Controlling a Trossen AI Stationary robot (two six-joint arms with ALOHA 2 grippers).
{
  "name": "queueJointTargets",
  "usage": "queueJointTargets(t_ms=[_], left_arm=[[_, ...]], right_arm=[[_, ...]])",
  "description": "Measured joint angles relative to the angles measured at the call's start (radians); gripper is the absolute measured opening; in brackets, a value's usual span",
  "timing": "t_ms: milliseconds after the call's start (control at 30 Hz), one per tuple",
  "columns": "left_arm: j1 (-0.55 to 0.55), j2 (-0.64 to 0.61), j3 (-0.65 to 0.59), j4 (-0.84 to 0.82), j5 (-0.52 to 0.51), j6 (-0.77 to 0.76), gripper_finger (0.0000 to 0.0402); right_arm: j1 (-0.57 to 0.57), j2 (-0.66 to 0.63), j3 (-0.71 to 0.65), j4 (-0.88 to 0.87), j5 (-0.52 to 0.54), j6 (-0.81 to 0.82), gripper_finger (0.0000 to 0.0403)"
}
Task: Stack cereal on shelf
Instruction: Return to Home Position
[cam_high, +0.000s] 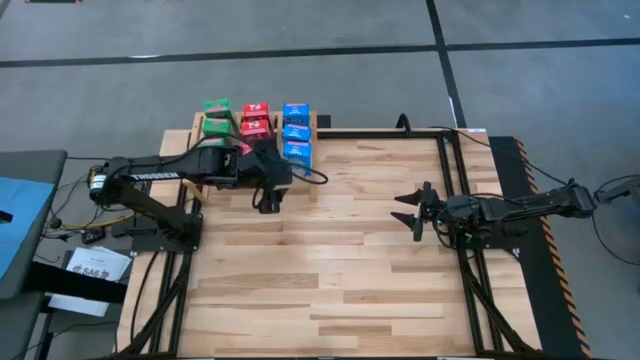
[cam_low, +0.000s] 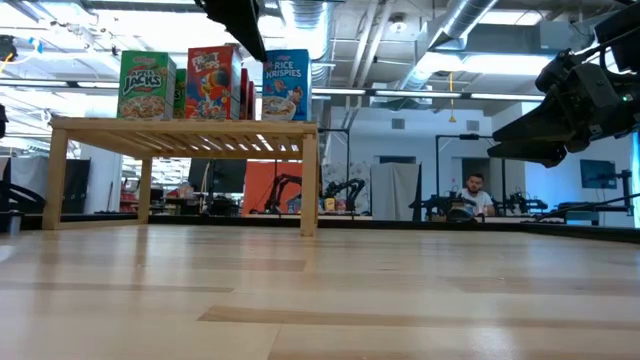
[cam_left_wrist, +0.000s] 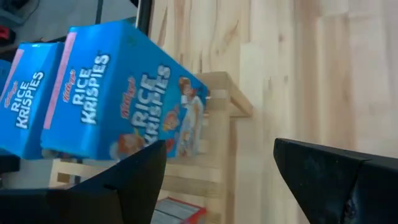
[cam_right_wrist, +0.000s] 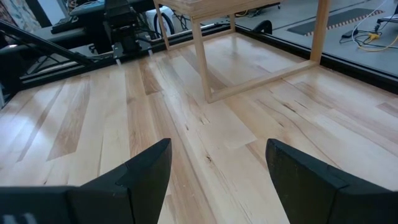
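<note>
- The cereal (cam_high: 256, 120) stands on the shelf (cam_low: 180, 125), in the upper left-centre of the high view. It forms 3 colour rows: green boxes (cam_high: 215, 113) on the left, red boxes (cam_high: 256, 118) in the middle, blue boxes (cam_high: 296, 130) on the right.
- 3 blue boxes show in line. The left arm covers the lower ends of the green and red rows, so I cannot count those fully.
- No box shows on the bare planks of the table (cam_high: 340, 280).
- The left gripper (cam_high: 268, 203) hangs at the shelf's lower edge in the high view, just left of the blue row. In the low view it enters at the top of the frame, above the box tops. Its fingers are spread and hold nothing, and its wrist view looks past them at the blue boxes.
- The right gripper (cam_high: 413, 212) waits right of centre, well apart from the shelf, with fingers apart and empty over bare planks.
- Judgement: the stacking looks complete, and the step in hand is the left arm's retreat to rest.
- The next move calls for drawing that arm away toward the left of the frame. It should stay high enough to clear the box tops and the shelf's edge. Nothing needs gripping.
</note>
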Motion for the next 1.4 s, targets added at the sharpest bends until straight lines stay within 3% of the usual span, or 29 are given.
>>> queueJointTargets(t_ms=[400,533,733,933,1067,1400], left_arm=[[-0.173,-0.168,0.0,-0.048,0.027,-0.238,0.0289],[-0.251,-0.249,-0.059,-0.03,0.003,-0.318,0.0289],[-0.37,-0.437,-0.284,0.11,-0.034,-0.391,0.0289],[-0.451,-0.679,-0.572,0.42,0.106,-0.365,0.0289],[-0.481,-0.824,-0.764,0.587,0.188,-0.34,0.0289],[-0.492,-1.143,-1.128,0.783,0.189,-0.32,0.0289]], right_arm=[[0.0,0.0,0.0,0.0,0.0,0.0,0.0286],[0.0,0.0,0.0,0.0,0.0,0.0,0.0286],[0.0,0.0,0.0,0.0,0.0,0.0,0.0286],[0.0,0.0,0.0,0.0,0.0,0.0,0.0286],[0.0,0.0,0.0,0.0,0.0,0.0,0.0286],[0.0,0.0,0.0,0.0,0.0,0.0,0.0286]])
